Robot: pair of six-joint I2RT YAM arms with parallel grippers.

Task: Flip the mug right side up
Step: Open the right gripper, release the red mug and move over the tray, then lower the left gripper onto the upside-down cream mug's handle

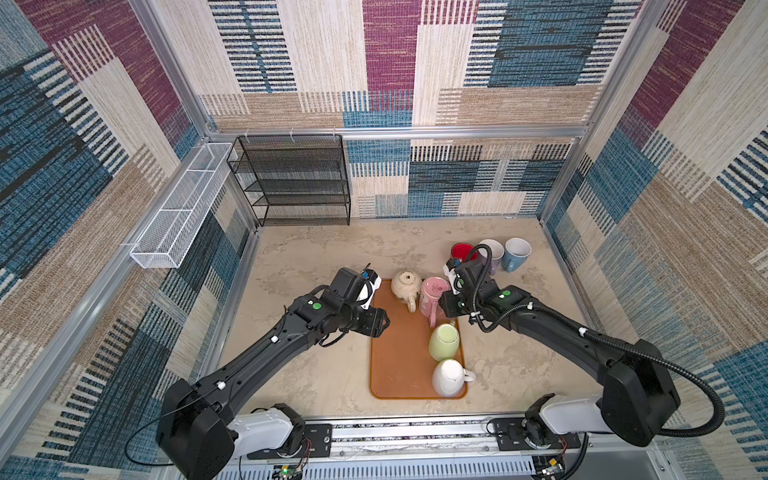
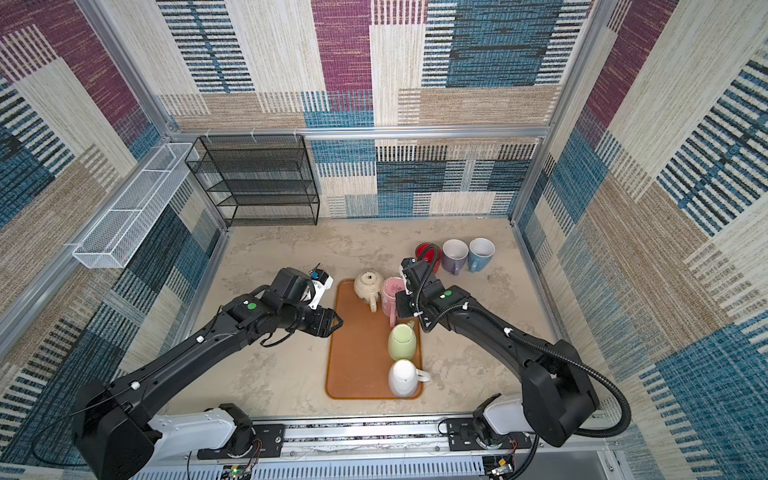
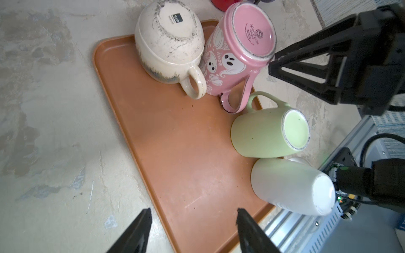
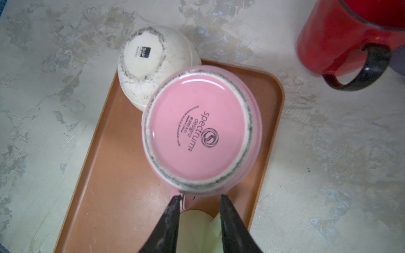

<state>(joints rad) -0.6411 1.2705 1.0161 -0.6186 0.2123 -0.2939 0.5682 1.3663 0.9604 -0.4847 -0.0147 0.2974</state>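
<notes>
Patchwork woven walls point(image 1: 374, 62) box in a mottled beige worktop point(image 1: 311, 257), with a brown plastic tray point(image 1: 395, 365) lying at its centre. In a top view the pink ghost-printed ceramic mug point(image 1: 434, 295) stands base-up at the tray's one o'clock corner. A cream round mug point(image 1: 405, 284) is just beside it at nine o'clock, and a pale green mug point(image 1: 444, 341) lies near its handle at six o'clock.

The left gripper point(image 3: 194, 221) hangs over the tray's nine o'clock edge, fingers wide and empty. The right gripper point(image 4: 198, 203) sits at the pink handle point(image 4: 186, 201), its fingers point(image 4: 171, 219) narrow and straddling it. One finger seems to touch, though the wrist view is too tight to be sure. A gap shows beside the other, so nothing is clamped.

To do this well, I would close squarely on the handle near the body and lift straight up until the rim clears both neighbours. Only then would I roll the wrist, setting the mug down on open worktop toward three o'clock.
</notes>
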